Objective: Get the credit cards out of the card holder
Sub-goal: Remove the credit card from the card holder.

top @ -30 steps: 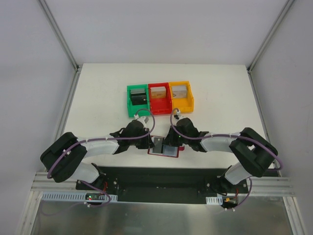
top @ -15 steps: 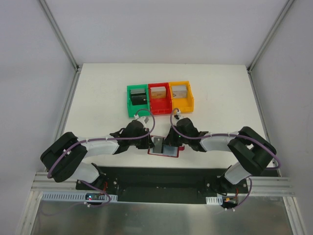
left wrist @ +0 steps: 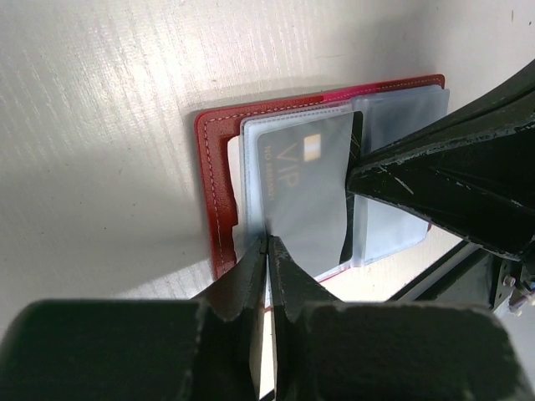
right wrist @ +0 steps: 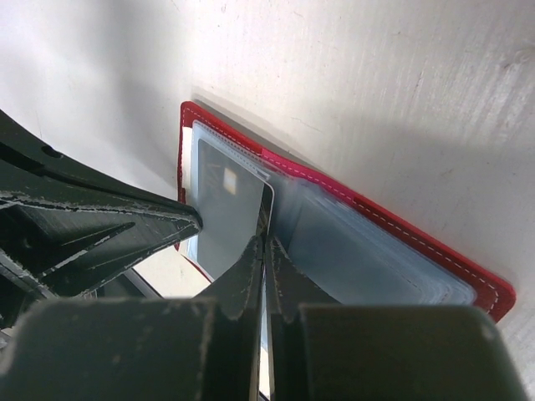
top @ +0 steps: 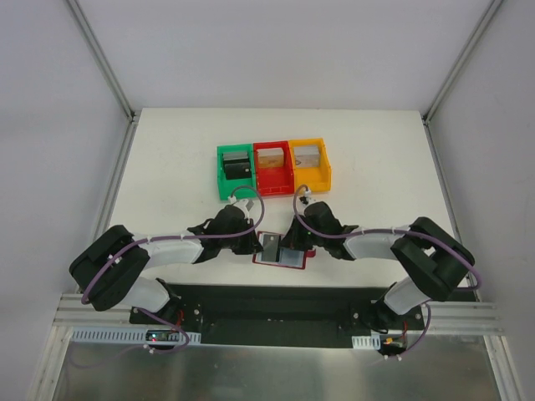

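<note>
Because the credit cards [left wrist: 305, 196] are thin, stiff and slick, the left hand [left wrist: 267, 242] and right hand [right wrist: 263, 241], both fully closed, meet one card's edges over the card holder [left wrist: 209, 192]; whether either truly grips it is unclear.

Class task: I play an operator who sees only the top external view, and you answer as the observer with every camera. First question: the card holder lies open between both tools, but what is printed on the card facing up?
Observer: The left wrist view shows the credit card reads VIP and has a small gold chip.
Operator: Is it bare or covered?
Observer: It sits inside a clear sleeve of the card holder.
Operator: Is the right tool gripping it?
Observer: Yes. The right wrist view shows the right tool shut on the credit card's edge.
</note>
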{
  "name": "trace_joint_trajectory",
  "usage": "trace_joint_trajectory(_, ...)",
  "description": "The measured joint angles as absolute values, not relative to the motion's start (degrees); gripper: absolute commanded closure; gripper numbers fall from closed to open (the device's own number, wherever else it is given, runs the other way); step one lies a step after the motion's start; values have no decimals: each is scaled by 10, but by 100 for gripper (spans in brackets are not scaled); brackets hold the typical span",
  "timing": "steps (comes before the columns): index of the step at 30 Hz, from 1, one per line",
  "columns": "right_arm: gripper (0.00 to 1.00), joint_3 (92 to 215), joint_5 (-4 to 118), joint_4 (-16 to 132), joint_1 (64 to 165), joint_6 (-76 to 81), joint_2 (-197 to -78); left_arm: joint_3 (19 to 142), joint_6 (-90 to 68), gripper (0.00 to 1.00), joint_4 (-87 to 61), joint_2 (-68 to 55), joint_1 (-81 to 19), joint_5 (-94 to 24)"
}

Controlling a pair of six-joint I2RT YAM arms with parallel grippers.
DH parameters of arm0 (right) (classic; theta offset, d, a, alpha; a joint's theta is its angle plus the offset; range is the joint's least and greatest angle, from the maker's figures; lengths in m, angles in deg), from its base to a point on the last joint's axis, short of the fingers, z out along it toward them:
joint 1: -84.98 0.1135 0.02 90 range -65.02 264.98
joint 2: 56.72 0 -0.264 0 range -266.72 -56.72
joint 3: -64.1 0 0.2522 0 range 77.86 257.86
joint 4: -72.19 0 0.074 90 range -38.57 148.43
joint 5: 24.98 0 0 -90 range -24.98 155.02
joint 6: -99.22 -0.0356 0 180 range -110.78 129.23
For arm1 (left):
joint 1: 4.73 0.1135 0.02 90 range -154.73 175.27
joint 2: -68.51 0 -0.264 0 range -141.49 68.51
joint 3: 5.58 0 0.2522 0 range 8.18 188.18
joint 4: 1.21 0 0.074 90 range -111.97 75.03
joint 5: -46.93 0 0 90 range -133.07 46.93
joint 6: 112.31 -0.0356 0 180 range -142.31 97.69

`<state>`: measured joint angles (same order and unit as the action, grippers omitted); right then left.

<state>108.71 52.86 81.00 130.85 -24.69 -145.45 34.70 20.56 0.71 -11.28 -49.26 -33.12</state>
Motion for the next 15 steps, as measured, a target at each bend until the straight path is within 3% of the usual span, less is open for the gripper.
trace_joint_trajectory(15, 99, 1068, 521, 813, 1301, -246, -1436, 347, 208, 100, 15, -118, -493, -331)
